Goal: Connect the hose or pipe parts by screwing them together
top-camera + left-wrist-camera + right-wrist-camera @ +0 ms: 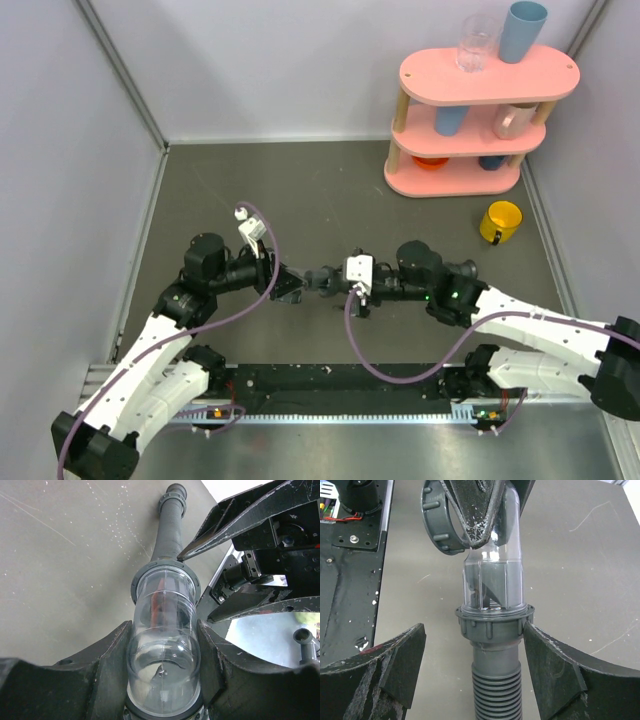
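Grey walls close round a dark table (pixel 300 180). Near its middle, a little toward the near edge, the two arms meet over the joint. A clear elbow fitting (pixel 162 630) is clenched between the fingers of the left gripper (pixel 165 670). Its straight end runs into a grey ring nut (pixel 495 622) on the cuff of the ribbed black hose (pixel 497 692), which stretches away over the table to its other cuff.

The right gripper (pixel 474 630) stands released, its fingers astride that nut. One finger (pixel 545 665) is right at the nut's rim and the other is apart from it. A second ring nut (pixel 437 522) sits tilted at the elbow's bent end.

To my eye the parts are light plastic. The clear body is stiff but smooth and likely to slip, while the nut's ribbed edge is the natural place to pinch and turn. The hose looks soft enough to twist and sag, so its smooth cuff is a better hold than the ribs.

Off in the far right corner stands a pink shelf (pixel 480 80) of cups, with a yellow mug (pixel 502 221) near it.
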